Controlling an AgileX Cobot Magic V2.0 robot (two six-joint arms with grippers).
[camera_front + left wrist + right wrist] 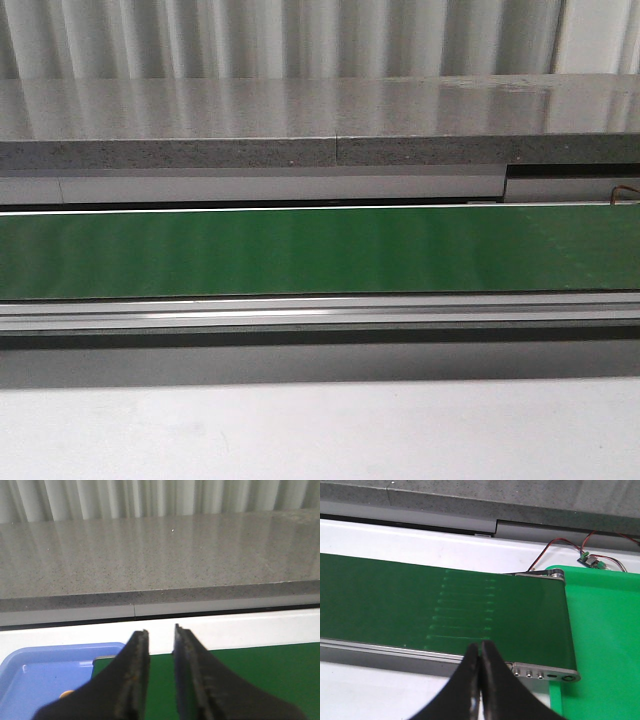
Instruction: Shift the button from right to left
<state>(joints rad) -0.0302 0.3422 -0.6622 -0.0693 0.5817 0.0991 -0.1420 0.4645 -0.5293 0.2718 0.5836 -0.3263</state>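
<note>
Right gripper (481,647) hangs over the near edge of the belt (320,250), fingers pressed tight together, nothing between them. Left gripper (161,632) sits over the belt too, its jaws a narrow slit apart, pinching nothing. Down beside the left gripper's outer finger (131,680), at the belt's end, there's a blue tray (30,657), and in it a small orange round bit, the button (65,694) by its colour. It's mostly hidden behind that finger, lying in the tray, just beside the gripper and not between its jaws. At the belt's other end, by the right gripper, a bright green mat (605,630) butts up to the roller. Beyond the belt runs a white strip, with red and black wires (555,547) to a small circuit board (590,560), then the grey speckled ledge (300,120), and a pale curtain (300,35) at the back.
</note>
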